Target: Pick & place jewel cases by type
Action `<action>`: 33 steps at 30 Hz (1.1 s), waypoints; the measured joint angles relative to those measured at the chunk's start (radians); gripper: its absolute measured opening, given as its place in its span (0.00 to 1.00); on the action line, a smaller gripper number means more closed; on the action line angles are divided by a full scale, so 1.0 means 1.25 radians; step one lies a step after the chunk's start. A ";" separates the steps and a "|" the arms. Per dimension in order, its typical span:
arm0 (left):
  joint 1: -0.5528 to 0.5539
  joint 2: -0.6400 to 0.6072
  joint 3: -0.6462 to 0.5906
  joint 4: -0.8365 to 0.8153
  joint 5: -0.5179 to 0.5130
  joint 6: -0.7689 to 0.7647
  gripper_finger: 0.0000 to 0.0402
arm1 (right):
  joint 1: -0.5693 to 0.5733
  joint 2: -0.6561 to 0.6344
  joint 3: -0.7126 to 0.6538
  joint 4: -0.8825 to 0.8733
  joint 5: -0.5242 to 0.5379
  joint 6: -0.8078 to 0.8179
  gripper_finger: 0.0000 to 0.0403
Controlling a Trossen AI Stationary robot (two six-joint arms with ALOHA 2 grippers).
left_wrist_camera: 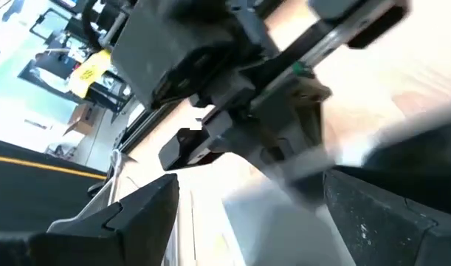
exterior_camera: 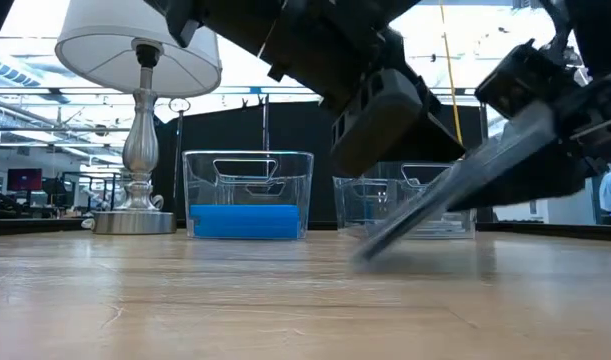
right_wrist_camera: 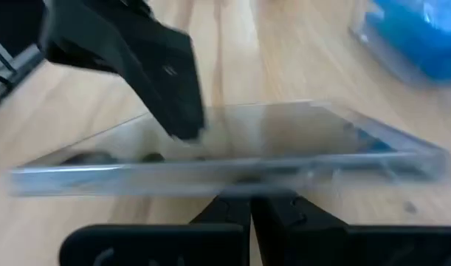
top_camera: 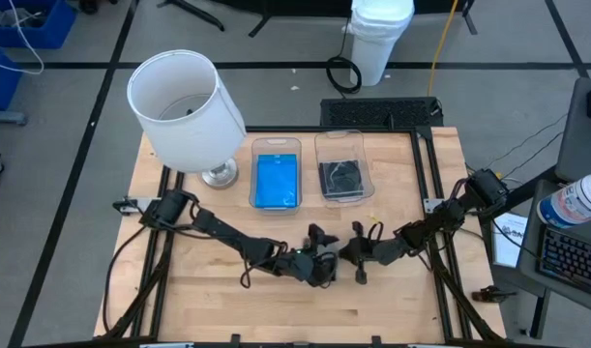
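The wooden table (top_camera: 198, 290) carries a white-shaded lamp (top_camera: 187, 108) at its far left. Two clear bins stand side by side just beside the lamp's base. The bin nearer the lamp (top_camera: 277, 172) holds bright blue jewel cases (top_camera: 277, 182). The bin farther from the lamp (top_camera: 342, 166) holds clear cases with dark grey insides (top_camera: 342, 178).

The two arms meet over the near middle of the table, on the near side of the bins and well apart from the lamp.

The right gripper (right_wrist_camera: 249, 210) has its fingers pressed together on the edge of a clear jewel case (right_wrist_camera: 232, 159). In the low view this case (exterior_camera: 435, 205) is tilted, with its lower corner down at the table surface in front of the bin farther from the lamp. The other end of the case is raised toward the gripper.

The left gripper (top_camera: 319, 253) stands with its jaws spread wide and nothing between them. One of its dark fingers (right_wrist_camera: 162, 74) sits at the flat face of the tilted case; contact cannot be confirmed. In the left wrist view both spread fingers (left_wrist_camera: 136, 214) frame the right arm's gripper body and a pale blur of the case (left_wrist_camera: 284, 214).
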State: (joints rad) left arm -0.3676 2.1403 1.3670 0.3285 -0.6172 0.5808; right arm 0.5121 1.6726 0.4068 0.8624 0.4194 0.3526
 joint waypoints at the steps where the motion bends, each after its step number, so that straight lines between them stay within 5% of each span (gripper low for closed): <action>1: 0.002 0.000 0.000 0.002 -0.001 -0.009 0.83 | 0.000 0.000 0.000 0.015 0.000 -0.012 0.00; 23: 0.017 0.000 0.001 -0.107 0.047 -0.096 0.83 | -0.001 -0.001 0.015 0.038 -0.004 -0.036 0.00; 33: -0.064 -0.039 0.000 -0.364 -0.059 -0.075 0.83 | -0.005 -0.001 0.016 0.002 -0.001 -0.033 0.00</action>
State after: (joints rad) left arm -0.4475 2.0917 1.3671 -0.1260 -0.6906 0.4865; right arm 0.5062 1.6718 0.4263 0.8643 0.4187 0.3113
